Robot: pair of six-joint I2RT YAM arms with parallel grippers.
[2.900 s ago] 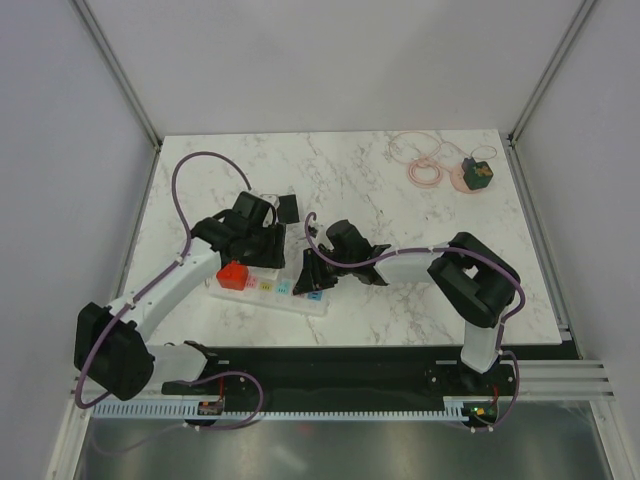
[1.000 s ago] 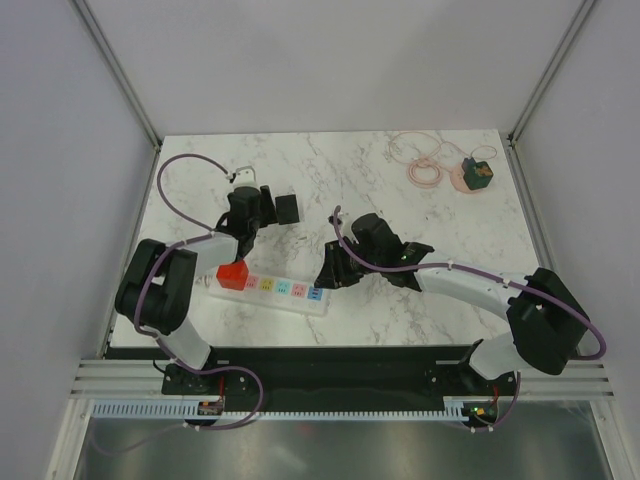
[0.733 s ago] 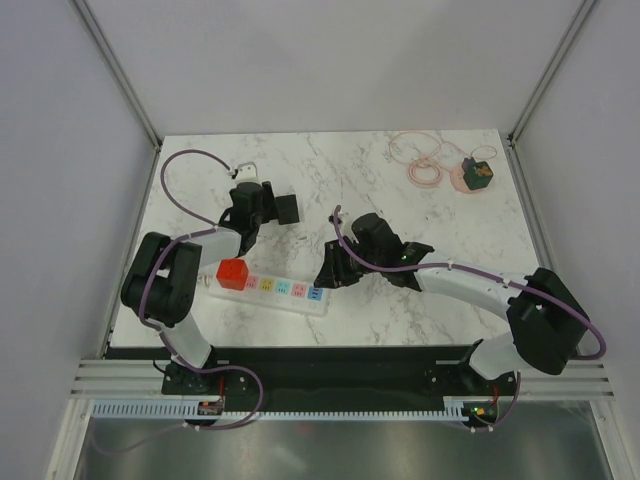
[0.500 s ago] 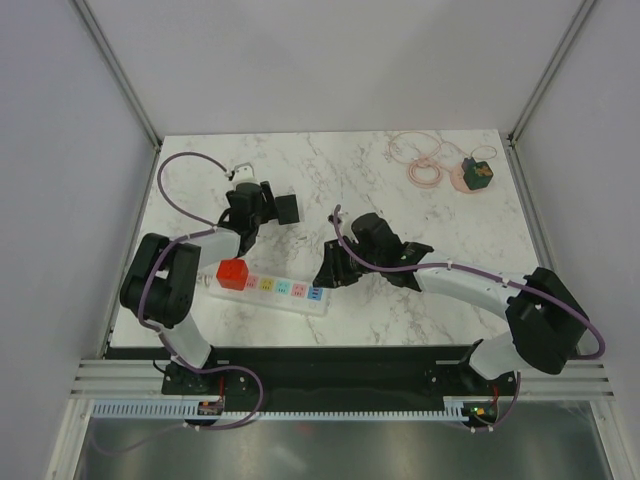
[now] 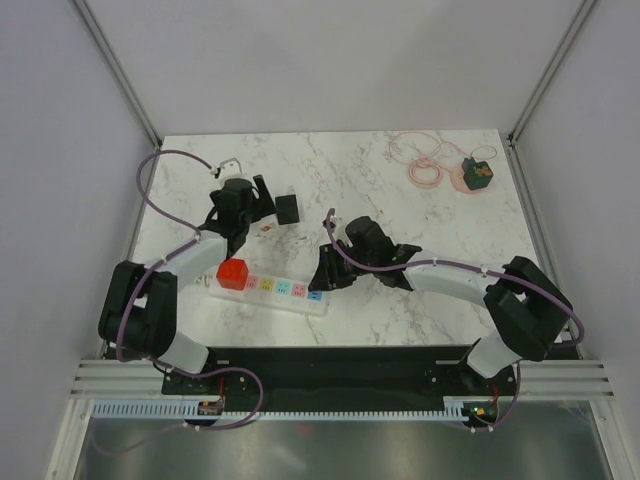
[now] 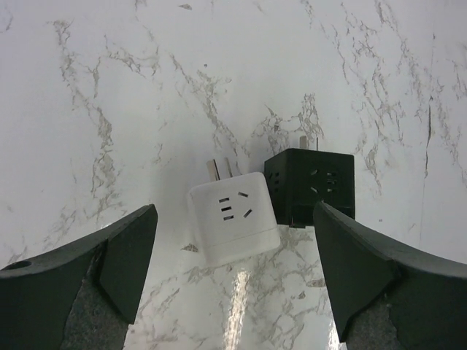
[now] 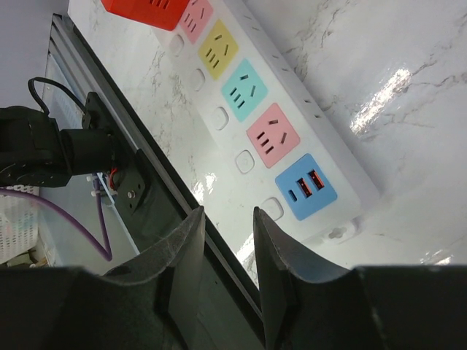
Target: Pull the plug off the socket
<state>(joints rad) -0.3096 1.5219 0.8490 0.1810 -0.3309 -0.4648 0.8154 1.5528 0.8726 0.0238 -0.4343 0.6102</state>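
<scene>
Socket [image 5: 285, 290] carries a red plug [image 5: 233, 273]; raise your spread left hand [image 6: 233, 211] straight up, clear of the loose white plug [image 6: 233, 219]

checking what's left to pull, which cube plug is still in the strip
The red cube plug, seated at the left end of the power strip. The white cube and the black cube lie loose on the table, prongs bare.

My left gripper [image 6: 232, 219] has left the socket [image 5: 283, 288] and now hangs over the far side of the table. Its fingers have sprung wide apart. The white plug [image 6: 235, 227] now lies loose between them, just beside the black cube [image 6: 310, 186]. My right elbow has swung outward.
</scene>
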